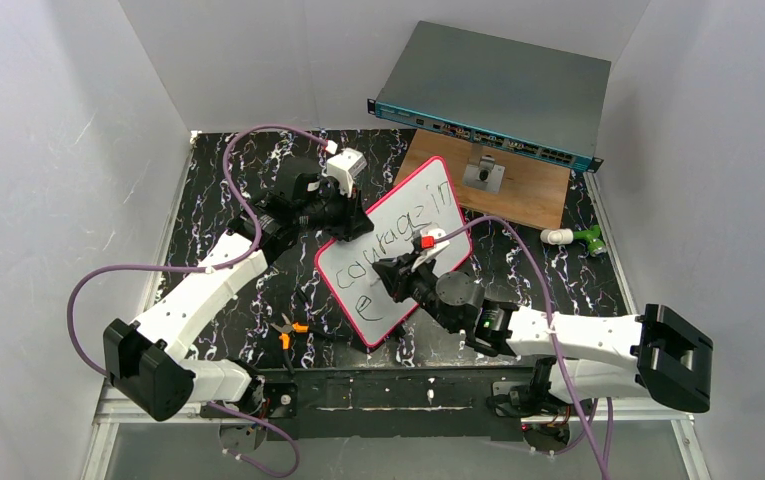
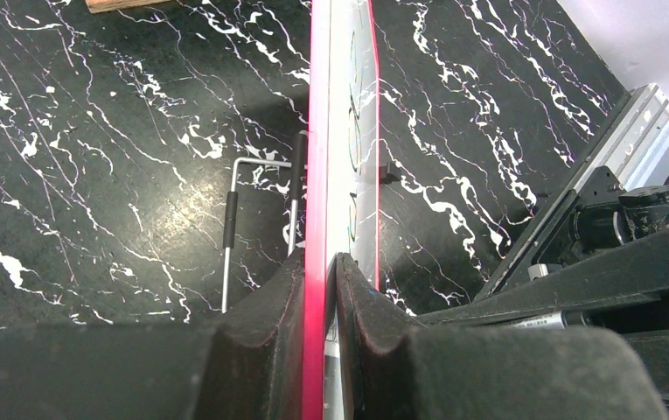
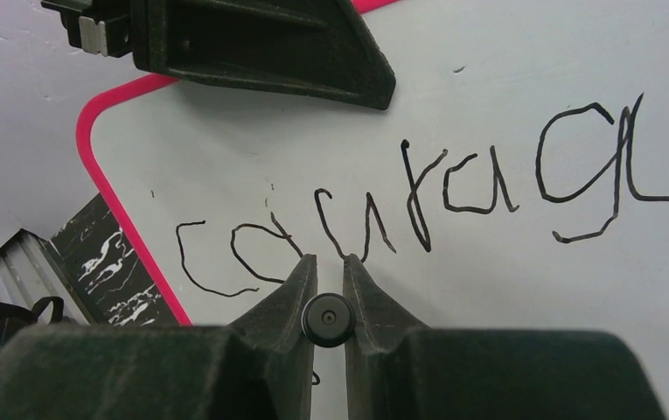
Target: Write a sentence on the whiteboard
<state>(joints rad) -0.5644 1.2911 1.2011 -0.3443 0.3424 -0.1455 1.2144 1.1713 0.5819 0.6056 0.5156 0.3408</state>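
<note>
Mid-table, tilted up over the black marbled tabletop (image 1: 238,200): one flat white rectangular whiteboard (image 1: 428,195) with rounded corners and a thin pink-red frame. Clamped hard on its upper rim, the left gripper (image 2: 320,262). Closed around one black marker (image 3: 327,319), the right gripper (image 3: 329,262), aimed at the board face. Two lines of black handwritten sentence (image 3: 418,210): "courage in", then a lone "e". Likely light, stiff and slick-faced. Best pinched at the frame edge and braced against pen pressure.

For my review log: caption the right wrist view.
Right gripper shut on a black marker, facing the whiteboard below handwritten courage.
</note>
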